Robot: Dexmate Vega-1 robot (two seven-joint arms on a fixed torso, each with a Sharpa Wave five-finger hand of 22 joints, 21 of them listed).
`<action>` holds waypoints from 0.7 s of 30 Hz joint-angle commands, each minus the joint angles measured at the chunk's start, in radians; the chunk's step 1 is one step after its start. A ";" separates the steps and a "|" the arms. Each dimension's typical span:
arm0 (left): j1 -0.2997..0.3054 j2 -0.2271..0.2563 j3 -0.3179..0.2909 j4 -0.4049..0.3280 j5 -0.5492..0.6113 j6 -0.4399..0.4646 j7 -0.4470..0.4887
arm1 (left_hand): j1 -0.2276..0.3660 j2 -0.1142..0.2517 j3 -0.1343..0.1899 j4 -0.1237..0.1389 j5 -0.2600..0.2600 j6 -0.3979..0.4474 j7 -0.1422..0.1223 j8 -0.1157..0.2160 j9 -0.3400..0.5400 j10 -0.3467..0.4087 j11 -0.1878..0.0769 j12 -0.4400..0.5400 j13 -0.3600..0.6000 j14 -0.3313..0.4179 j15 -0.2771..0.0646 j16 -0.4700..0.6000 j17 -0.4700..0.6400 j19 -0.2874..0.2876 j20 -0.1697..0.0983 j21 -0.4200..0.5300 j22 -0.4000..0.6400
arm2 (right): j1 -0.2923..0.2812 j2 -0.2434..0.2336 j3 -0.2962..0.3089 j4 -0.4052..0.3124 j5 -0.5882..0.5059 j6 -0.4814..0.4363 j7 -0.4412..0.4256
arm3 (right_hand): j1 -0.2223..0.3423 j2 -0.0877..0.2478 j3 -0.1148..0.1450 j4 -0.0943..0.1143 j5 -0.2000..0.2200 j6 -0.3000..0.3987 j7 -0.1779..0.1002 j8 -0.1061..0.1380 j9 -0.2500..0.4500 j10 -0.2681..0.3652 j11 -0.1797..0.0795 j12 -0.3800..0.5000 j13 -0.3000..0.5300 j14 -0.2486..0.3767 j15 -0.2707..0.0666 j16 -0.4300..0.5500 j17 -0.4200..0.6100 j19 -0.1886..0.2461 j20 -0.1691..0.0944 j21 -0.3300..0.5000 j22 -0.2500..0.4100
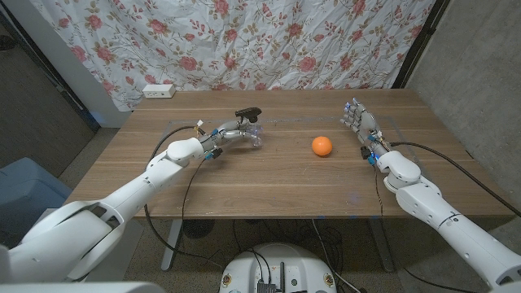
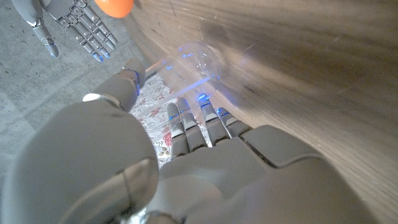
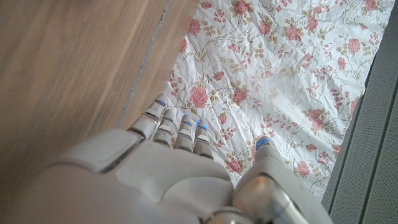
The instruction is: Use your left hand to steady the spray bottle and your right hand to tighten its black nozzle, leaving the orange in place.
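Left hand grips spray bottle; right hand spread, holding nothing.
Bottle stands left of orange, bare table between; right hand beyond orange, near table's right edge.

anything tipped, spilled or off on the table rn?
Nothing spilled or damaged. The spray bottle stands with its black nozzle on top, left robot hand at its side. The orange sits apart mid-table. The right robot hand is empty, well away from the bottle.
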 commanded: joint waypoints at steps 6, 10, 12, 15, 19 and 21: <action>-0.001 -0.010 0.007 -0.062 0.002 0.043 0.018 | 0.015 0.014 -0.022 0.002 -0.002 0.010 -0.001 0.021 0.011 0.018 0.000 0.014 0.017 0.017 -0.124 0.013 0.008 0.018 -0.051 0.004 0.002 | 0.002 -0.089 0.002 -0.071 -0.110 -0.010 -0.010 | 0.013 0.003 0.005 -0.014 -0.003 0.018 -0.011 0.006 0.003 0.000 -0.003 0.007 -0.001 -0.003 -0.001 0.005 -0.004 0.003 0.006 0.000 0.002; -0.006 -0.010 0.011 -0.075 0.003 0.059 0.015 | 0.016 0.017 -0.029 0.003 -0.002 0.009 0.001 0.025 0.014 0.017 0.001 0.015 0.021 0.018 -0.124 0.014 0.010 0.019 -0.050 0.003 0.002 | 0.002 -0.109 0.004 -0.094 -0.128 -0.027 -0.014 | 0.015 0.002 0.006 -0.017 -0.003 0.019 -0.011 0.006 0.003 0.000 -0.004 0.007 -0.001 -0.003 -0.001 0.005 -0.005 0.001 0.006 -0.001 0.002; -0.007 -0.005 0.013 -0.089 0.005 0.075 0.013 | 0.017 0.019 -0.034 0.004 -0.002 0.008 0.001 0.028 0.015 0.019 0.001 0.016 0.024 0.018 -0.123 0.016 0.011 0.020 -0.050 0.003 0.002 | 0.002 -0.120 0.005 -0.102 -0.140 -0.029 -0.012 | 0.017 0.002 0.007 -0.019 -0.003 0.019 -0.013 0.006 0.003 0.001 -0.002 0.008 -0.002 -0.002 0.000 0.005 -0.006 0.001 0.006 -0.001 0.002; -0.014 0.008 0.020 -0.117 0.007 0.114 -0.002 | 0.017 0.021 -0.039 0.005 -0.003 0.008 0.002 0.031 0.017 0.020 0.001 0.017 0.027 0.019 -0.123 0.017 0.012 0.021 -0.050 0.003 0.002 | 0.001 -0.145 0.006 -0.128 -0.159 -0.049 -0.010 | 0.020 0.001 0.008 -0.022 -0.004 0.021 -0.016 0.007 0.003 0.001 -0.003 0.008 -0.002 -0.003 0.000 0.005 -0.008 0.001 0.007 -0.001 0.002; -0.021 0.017 0.028 -0.139 0.014 0.144 -0.009 | 0.016 0.026 -0.050 0.006 -0.003 0.005 0.003 0.036 0.020 0.017 0.006 0.017 0.034 0.015 -0.118 0.018 0.014 0.023 -0.049 0.002 0.002 | -0.002 -0.174 0.010 -0.163 -0.185 -0.074 -0.014 | 0.025 0.000 0.010 -0.028 -0.004 0.019 -0.017 0.005 0.003 0.003 -0.005 0.008 -0.002 -0.003 0.000 0.005 -0.010 0.001 0.007 -0.001 0.002; -0.022 0.019 0.029 -0.148 0.015 0.153 -0.009 | 0.016 0.028 -0.055 0.007 -0.003 0.007 0.004 0.039 0.021 0.023 0.005 0.020 0.036 0.018 -0.119 0.020 0.015 0.024 -0.049 0.002 0.002 | -0.001 -0.194 0.010 -0.184 -0.201 -0.093 -0.010 | 0.027 0.000 0.012 -0.030 -0.004 0.019 -0.020 0.005 0.004 0.004 -0.006 0.009 -0.002 -0.003 0.000 0.004 -0.012 0.000 0.007 -0.002 0.002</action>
